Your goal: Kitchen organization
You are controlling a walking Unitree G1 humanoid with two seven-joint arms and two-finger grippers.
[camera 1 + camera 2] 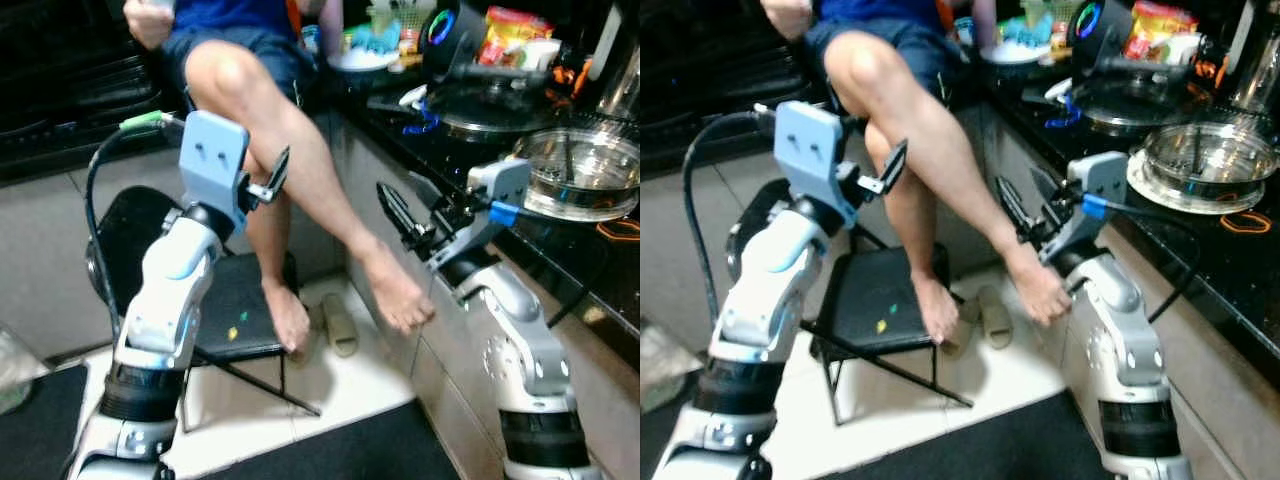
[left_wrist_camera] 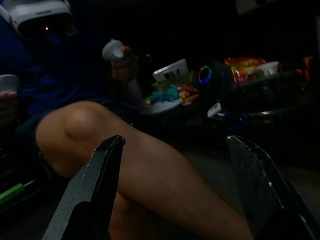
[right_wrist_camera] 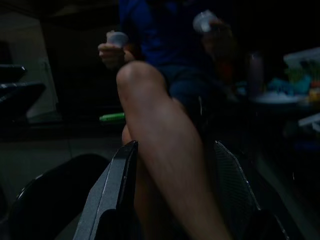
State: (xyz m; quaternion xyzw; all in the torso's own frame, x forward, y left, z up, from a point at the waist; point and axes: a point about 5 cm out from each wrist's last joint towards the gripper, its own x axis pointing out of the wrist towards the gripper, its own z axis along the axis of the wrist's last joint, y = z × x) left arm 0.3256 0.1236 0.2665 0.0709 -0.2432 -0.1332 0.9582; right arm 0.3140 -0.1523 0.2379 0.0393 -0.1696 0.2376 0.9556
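Observation:
My left gripper is raised in front of me, open and empty, close to the knee of a seated person. In the left wrist view the gripper has its fingers wide apart with that bare leg beyond them. My right gripper is also open and empty, held beside the black kitchen counter, just above the person's foot. A glass bowl on a white plate, a lidded pan, a black speaker with a lit ring and snack bags stand on the counter.
The person sits with crossed legs, a white controller in each hand. A black folding chair stands under the legs, with slippers on the tiled floor. A dark mat lies near my base. A white bowl sits at the counter's far end.

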